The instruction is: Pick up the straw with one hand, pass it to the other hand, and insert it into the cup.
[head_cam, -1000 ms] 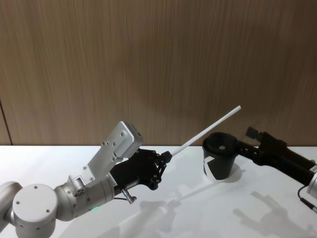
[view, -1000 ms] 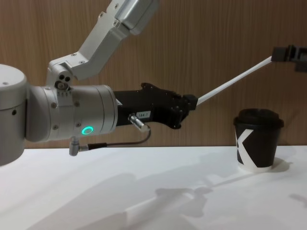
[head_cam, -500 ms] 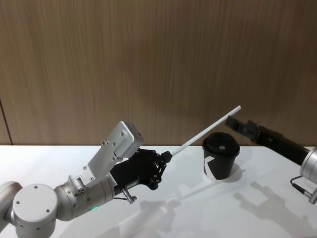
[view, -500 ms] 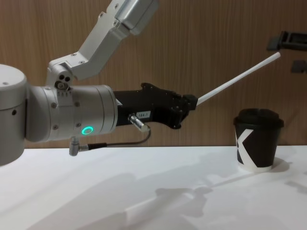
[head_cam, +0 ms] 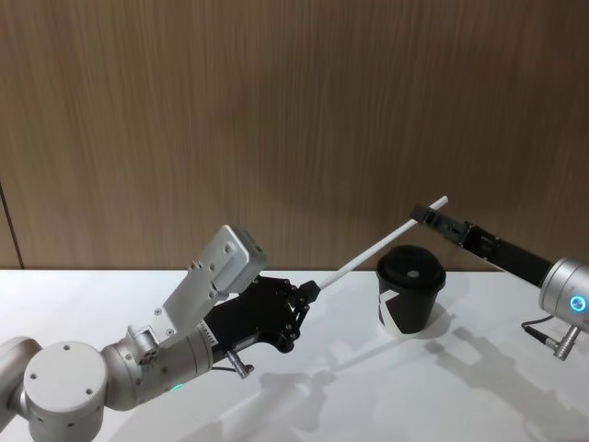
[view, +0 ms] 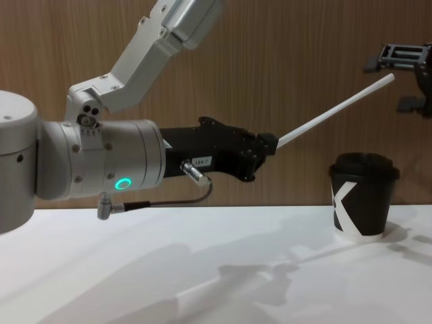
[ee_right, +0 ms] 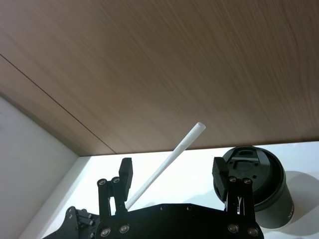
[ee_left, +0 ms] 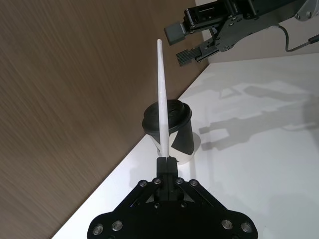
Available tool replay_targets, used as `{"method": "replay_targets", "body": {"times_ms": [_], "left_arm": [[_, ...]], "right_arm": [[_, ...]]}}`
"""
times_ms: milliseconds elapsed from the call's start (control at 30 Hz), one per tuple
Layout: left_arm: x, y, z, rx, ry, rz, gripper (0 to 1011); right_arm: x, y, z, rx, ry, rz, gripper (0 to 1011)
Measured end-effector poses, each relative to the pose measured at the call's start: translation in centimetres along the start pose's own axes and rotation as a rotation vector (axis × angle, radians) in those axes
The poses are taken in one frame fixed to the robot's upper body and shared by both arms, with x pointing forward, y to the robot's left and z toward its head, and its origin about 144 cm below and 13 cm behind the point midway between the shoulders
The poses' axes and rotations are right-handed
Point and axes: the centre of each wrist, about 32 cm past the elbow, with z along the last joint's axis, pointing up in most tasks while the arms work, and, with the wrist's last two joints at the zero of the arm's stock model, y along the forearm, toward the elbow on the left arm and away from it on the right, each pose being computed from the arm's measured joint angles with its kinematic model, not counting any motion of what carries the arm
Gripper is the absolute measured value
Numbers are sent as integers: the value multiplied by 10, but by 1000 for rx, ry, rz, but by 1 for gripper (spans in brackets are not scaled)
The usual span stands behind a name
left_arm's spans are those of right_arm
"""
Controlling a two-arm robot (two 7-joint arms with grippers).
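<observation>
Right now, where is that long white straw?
In the head view the straw slants up across the middle, lower end in the jaws of the left gripper, tip just in front of the open jaws of the right gripper, above the cup.

On the white table (head_cam: pixel 83 295) stands the black paper cup (head_cam: pixel 409 302). Above it slants the long white straw (head_cam: pixel 377 244), from left gripper (head_cam: pixel 308 293) up to right gripper (head_cam: pixel 426 215).
</observation>
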Motion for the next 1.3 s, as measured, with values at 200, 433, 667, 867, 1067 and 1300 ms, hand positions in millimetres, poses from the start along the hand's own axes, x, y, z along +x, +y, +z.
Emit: {"method": "replay_targets", "body": {"times_ms": [200,433,667,867,1067,1300], "left_arm": [[0,0,0,0,0,0,0],[0,0,0,0,0,0,0],[0,0,0,0,0,0,0],[0,0,0,0,0,0,0],[0,0,0,0,0,0,0],[0,0,0,0,0,0,0]], "right_arm": [[-1,5,3,-17,26,-2,1001],[0,10,5,-35,46,0,1001],[-1,16,8,-46,64,11,1001],[-1,21,10,-50,73,18,1001],[-2,26,13,-53,82,24,998],[-2,29,14,-54,86,26,834]]}}
